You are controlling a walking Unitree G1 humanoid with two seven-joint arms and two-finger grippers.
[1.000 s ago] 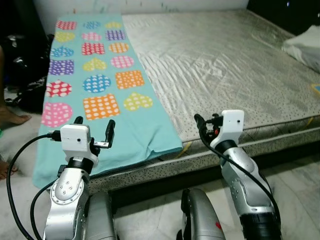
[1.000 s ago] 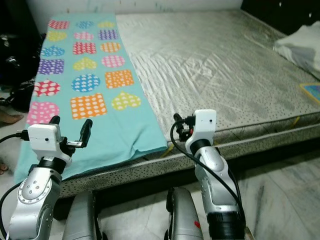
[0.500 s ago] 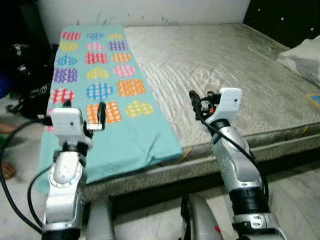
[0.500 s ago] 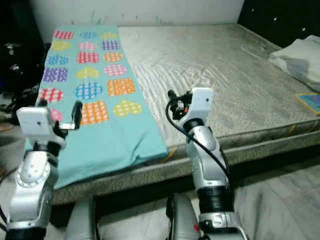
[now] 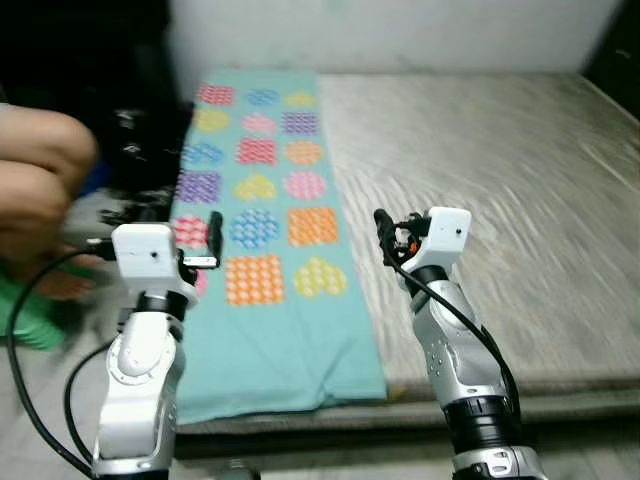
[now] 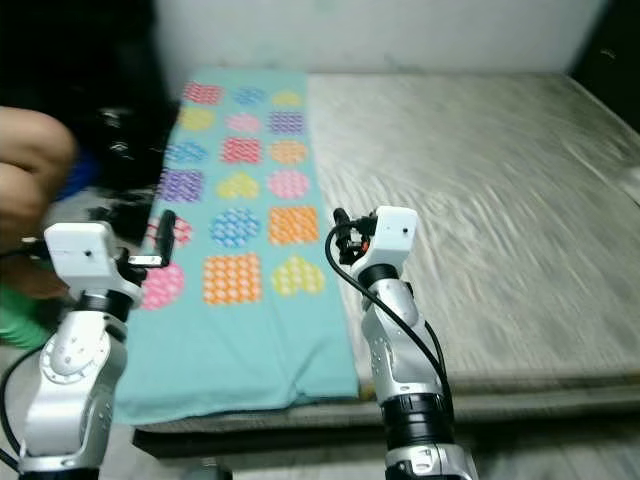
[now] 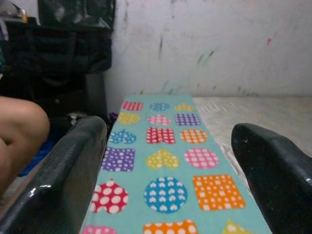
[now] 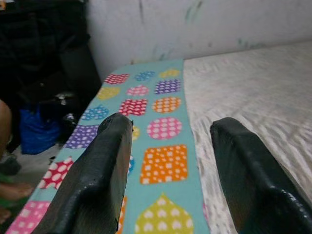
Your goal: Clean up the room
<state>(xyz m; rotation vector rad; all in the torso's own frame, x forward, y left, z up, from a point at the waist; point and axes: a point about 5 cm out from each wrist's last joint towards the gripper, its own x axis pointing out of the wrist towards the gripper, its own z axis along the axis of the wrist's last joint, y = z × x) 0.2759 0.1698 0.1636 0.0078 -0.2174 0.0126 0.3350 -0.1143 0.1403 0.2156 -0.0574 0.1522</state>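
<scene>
**Grey mattress, patterned sheet, 2 raised hands**

Grey quilted mattress [image 5: 500, 190] spans the bed, running back to a pale wall [image 7: 204, 44]. Along its left side lies a turquoise sheet [image 5: 285, 340] printed with dotted hearts, squares and circles, its near edge hanging over the mattress front. A person's bare knee [image 5: 40, 195] shows at the far left, beside dark bags [image 7: 58, 53]. Both arms are raised before the bed: the left hand [image 5: 200, 240] has its fingers spread and holds nothing; the right hand [image 8: 170, 165] is likewise parted and empty.
</scene>
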